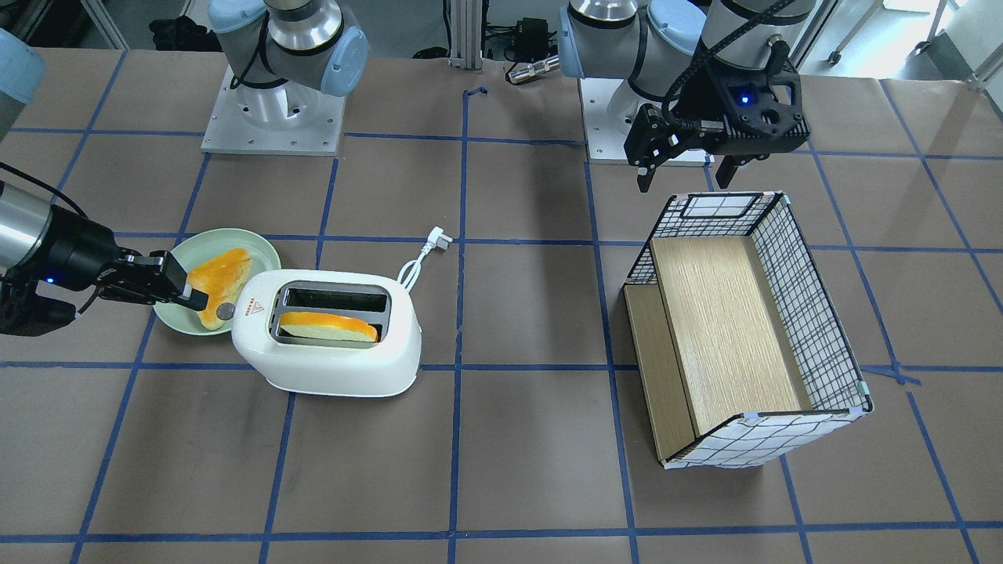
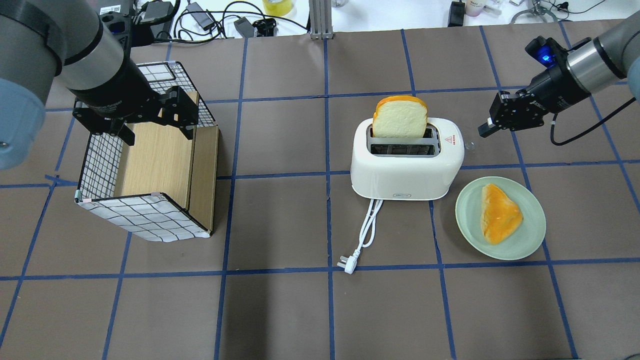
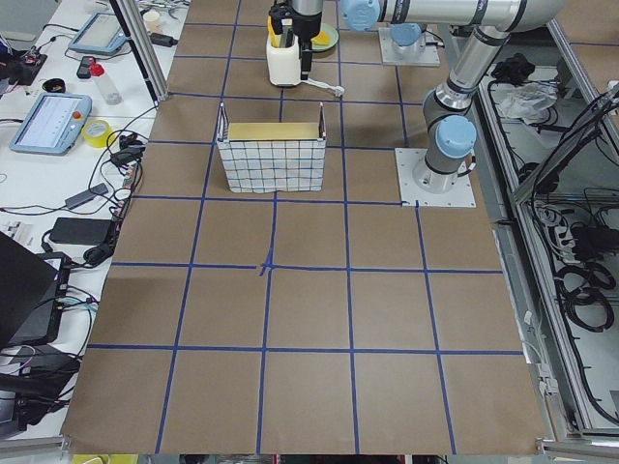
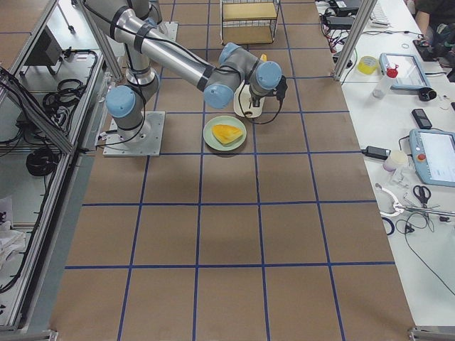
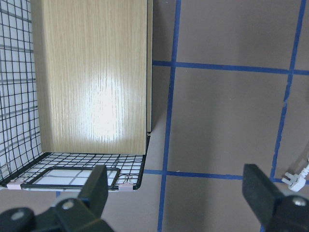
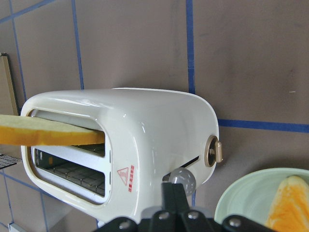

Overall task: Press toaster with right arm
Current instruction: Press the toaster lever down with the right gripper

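Right gripper (image 1: 197, 301) is closed on nothing, its fingers pinched into one blunt tip. It sits just beside the grey lever knob (image 6: 183, 178) on the toaster (image 2: 405, 160) end; I can't confirm contact from these views. Left gripper (image 1: 684, 178) hangs wide open over the basket (image 2: 145, 220), out of the job.

Toaster is on the robot's right half of the tabletop, roughly midway between the robot-side and operator-side edges, well clear of every corner.

Handling, my read:
- Glossy white plastic shell, likely light and slippery, so a sideways shove would skate it across the table cover.
- No need to grasp it. Push the knob straight down along its slot with the closed tip.
- Knob is small and rounded, so the tip can slip off. Stay centred on it.
- Beige dial (image 6: 214, 151) is just beside the knob; avoid it.
- Slice (image 2: 400, 117) stands tall out of one slot, so the lever reads as not yet down.

Writing:
- Red warning-triangle sticker (image 6: 124, 173) with red marks beside it, too small to read.
- Faint print low on the long side above the cord (image 2: 367, 230), unreadable.
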You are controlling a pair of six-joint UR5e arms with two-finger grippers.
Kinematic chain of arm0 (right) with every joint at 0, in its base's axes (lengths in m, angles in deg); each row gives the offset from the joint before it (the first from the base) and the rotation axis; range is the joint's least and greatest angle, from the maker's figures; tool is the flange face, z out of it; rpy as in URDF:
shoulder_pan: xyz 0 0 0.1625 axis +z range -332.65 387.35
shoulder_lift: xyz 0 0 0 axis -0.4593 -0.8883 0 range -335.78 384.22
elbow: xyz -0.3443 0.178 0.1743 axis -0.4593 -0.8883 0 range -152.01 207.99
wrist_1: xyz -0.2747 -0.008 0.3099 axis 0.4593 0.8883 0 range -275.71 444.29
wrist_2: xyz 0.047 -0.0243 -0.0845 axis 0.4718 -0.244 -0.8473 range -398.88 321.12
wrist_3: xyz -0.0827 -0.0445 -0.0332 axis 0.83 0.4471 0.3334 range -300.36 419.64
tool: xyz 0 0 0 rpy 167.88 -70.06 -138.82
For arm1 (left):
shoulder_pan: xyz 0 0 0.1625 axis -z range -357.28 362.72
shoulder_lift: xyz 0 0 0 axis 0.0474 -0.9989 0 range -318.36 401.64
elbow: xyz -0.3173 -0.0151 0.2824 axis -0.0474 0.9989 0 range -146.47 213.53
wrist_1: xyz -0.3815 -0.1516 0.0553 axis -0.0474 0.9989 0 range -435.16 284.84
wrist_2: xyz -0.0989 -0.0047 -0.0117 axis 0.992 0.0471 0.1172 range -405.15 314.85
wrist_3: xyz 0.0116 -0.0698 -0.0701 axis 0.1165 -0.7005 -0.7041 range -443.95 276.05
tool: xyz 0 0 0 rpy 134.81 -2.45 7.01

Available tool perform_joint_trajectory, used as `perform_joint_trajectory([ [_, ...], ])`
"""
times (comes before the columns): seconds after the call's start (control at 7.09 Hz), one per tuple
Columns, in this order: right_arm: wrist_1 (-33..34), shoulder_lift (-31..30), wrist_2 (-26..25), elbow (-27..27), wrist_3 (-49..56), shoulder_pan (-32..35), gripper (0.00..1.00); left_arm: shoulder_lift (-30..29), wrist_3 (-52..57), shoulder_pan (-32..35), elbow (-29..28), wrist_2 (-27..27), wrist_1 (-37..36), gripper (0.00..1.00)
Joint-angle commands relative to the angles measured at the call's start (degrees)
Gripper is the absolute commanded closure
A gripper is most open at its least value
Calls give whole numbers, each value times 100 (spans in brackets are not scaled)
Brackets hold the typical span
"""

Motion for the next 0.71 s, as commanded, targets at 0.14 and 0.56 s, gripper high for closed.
perform_joint_trajectory([
  [0.14, 202, 256, 256, 93, 9, -2, 100, -9, 0, 0, 0, 0, 0, 0],
  [0.56, 184, 221, 520, 164, 35, -2, 100, 0, 0, 0, 0, 0, 0, 0],
])
